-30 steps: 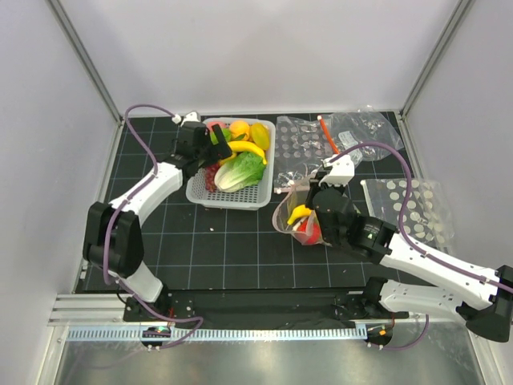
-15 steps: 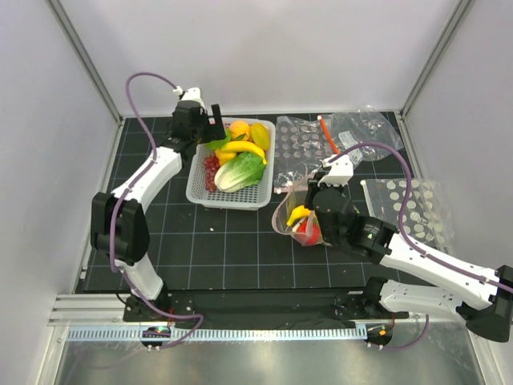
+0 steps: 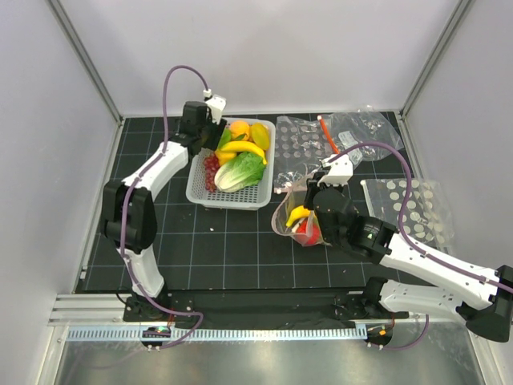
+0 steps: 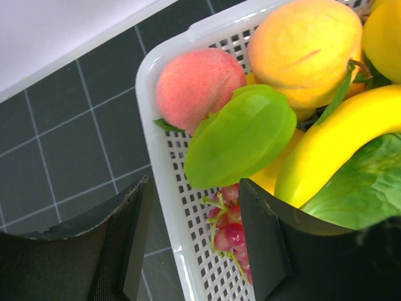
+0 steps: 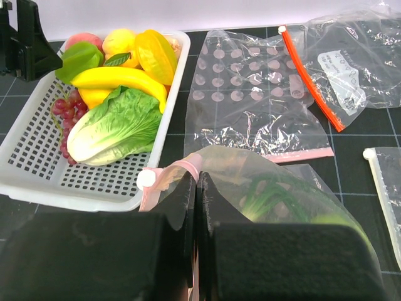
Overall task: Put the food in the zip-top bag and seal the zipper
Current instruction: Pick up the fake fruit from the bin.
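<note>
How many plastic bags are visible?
4: the zip-top bag in the right gripper, a dotted bag beside the basket, an orange-strip bag behind it, another dotted bag far right.

Basket wall (image 4: 150,106) sits between the left gripper's (image 4: 194,185) spread fingers (image 4: 119,244); the basket's produce lies between it and the bag (image 3: 282,218)

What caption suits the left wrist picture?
Open jaws hover at a corner of the white basket, framing a green piece, a peach and red grapes.
</note>
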Motion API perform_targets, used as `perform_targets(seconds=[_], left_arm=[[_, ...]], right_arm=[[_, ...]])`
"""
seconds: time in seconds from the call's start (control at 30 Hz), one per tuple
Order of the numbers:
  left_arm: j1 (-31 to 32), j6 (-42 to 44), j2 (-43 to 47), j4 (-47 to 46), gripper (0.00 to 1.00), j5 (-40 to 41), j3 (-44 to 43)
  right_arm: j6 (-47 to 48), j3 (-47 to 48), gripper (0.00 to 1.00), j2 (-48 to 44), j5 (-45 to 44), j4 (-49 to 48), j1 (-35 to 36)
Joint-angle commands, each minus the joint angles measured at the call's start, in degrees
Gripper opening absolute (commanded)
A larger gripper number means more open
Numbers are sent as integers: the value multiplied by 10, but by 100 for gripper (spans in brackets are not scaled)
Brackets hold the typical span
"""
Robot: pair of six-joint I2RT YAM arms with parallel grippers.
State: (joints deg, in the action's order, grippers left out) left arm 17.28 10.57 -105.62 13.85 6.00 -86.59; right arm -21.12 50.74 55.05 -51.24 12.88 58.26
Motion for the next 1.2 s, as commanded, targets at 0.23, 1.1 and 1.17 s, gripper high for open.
perform_targets(seconds=[0.23, 1.1, 1.17], left_arm=[[-1, 53, -50, 29, 51, -85, -70], [-1, -129, 135, 116, 0, -236, -59], [-1, -179, 172, 113, 0, -293, -39]], right_arm=[[-8, 2, 1, -5, 0, -41, -3], [-15, 0, 1, -13, 17, -39, -3], [-14, -2, 1, -13, 18, -44, -2]])
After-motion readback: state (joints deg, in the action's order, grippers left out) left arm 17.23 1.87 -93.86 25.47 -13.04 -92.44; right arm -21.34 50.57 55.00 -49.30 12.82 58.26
